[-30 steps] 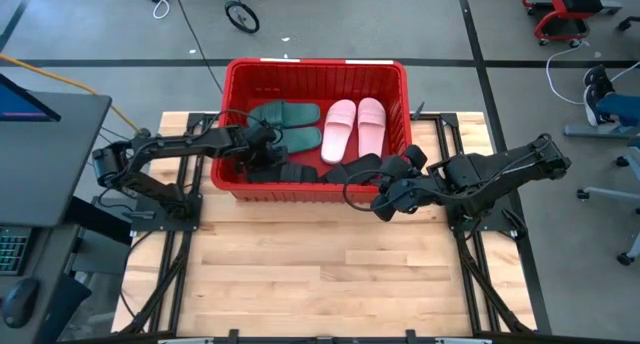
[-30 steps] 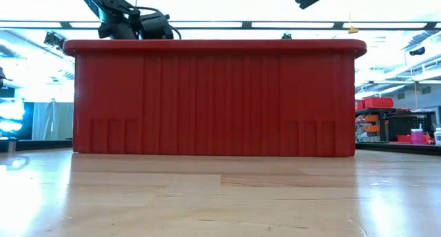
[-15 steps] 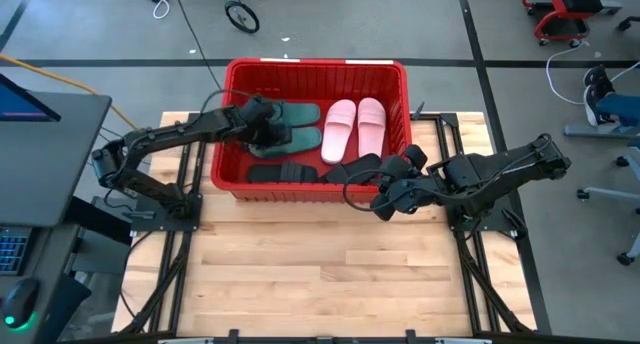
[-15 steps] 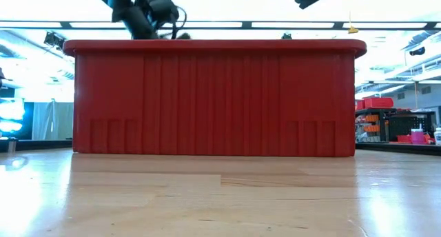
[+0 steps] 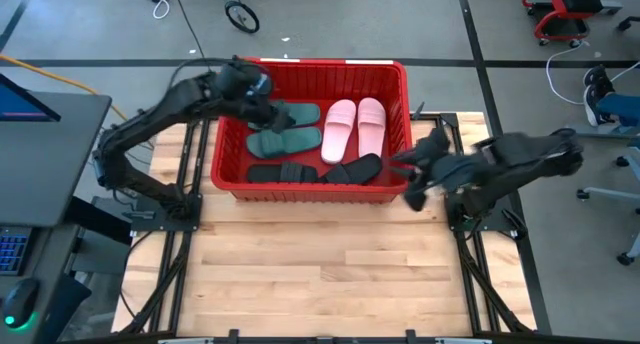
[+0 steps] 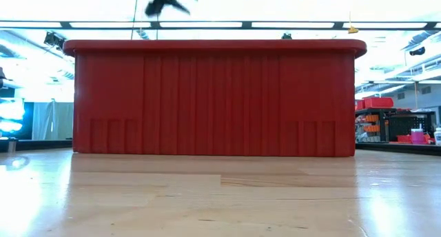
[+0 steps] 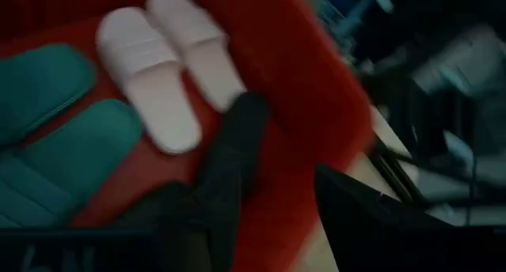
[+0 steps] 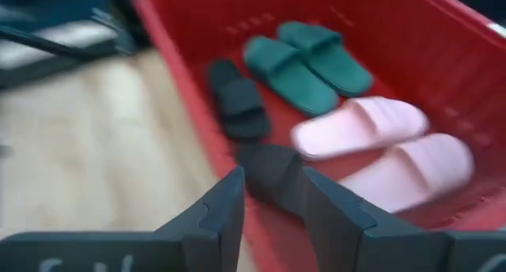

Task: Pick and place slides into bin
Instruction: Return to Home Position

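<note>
- Six slides (image 5: 340, 129) lie in the red bin (image 5: 330, 63) — nothing left to carry.
- My left fingers (image 7: 364, 217) and right fingers (image 8: 225, 213), apart and empty, should clear its rim going home.

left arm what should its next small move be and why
Probably pull the left pincer back off the red bin toward its base: the green slides, pink slides and black slides all lie inside, and the right pincer sits outside its right wall.
</note>
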`<state>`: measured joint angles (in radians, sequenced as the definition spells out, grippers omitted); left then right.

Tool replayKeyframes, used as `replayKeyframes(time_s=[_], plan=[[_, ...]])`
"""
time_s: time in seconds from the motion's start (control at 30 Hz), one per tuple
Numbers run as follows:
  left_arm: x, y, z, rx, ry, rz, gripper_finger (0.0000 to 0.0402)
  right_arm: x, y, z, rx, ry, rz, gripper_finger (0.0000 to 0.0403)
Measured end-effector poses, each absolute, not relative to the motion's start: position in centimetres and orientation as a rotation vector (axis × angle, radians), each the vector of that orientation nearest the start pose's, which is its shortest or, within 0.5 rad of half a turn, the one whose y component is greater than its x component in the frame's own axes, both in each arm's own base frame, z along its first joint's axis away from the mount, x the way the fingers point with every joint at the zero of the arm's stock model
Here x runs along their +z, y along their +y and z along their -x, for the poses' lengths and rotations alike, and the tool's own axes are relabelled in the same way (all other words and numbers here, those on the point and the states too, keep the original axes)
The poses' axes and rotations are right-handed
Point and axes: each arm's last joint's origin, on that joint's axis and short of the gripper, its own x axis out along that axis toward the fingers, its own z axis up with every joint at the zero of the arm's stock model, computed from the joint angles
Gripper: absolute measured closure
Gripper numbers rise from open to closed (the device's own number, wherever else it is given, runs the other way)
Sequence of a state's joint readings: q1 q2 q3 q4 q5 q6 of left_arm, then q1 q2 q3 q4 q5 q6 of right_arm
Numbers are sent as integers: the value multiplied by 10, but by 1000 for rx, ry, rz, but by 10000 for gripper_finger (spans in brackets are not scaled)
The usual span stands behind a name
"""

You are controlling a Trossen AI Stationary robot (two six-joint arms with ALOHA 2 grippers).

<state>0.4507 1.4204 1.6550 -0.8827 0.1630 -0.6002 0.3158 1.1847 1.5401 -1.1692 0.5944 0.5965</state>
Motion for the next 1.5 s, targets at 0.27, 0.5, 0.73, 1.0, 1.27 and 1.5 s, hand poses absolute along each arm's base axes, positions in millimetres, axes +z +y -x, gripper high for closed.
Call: replayKeyframes(time_s=[0.27, 0.5, 0.73, 1.0, 1.27, 1.5], plan=[[502, 55, -225, 248, 494, 678, 241, 473, 32, -120, -249, 440, -399, 274], [540, 20, -198, 65, 420, 558, 239, 488, 19, -83, -215, 332, -475, 274], [551, 1, -172, -43, 392, 439, 246, 490, 13, -70, -184, 311, -366, 274], [561, -9, -106, -44, 277, 370, 239, 495, 10, -60, -115, 254, -290, 274], [525, -17, -85, -190, 160, 238, 249, 475, 6, -47, -60, 152, -238, 274], [457, -22, -83, -325, 14, 240, 247, 426, 10, -50, 58, 15, -301, 274]])
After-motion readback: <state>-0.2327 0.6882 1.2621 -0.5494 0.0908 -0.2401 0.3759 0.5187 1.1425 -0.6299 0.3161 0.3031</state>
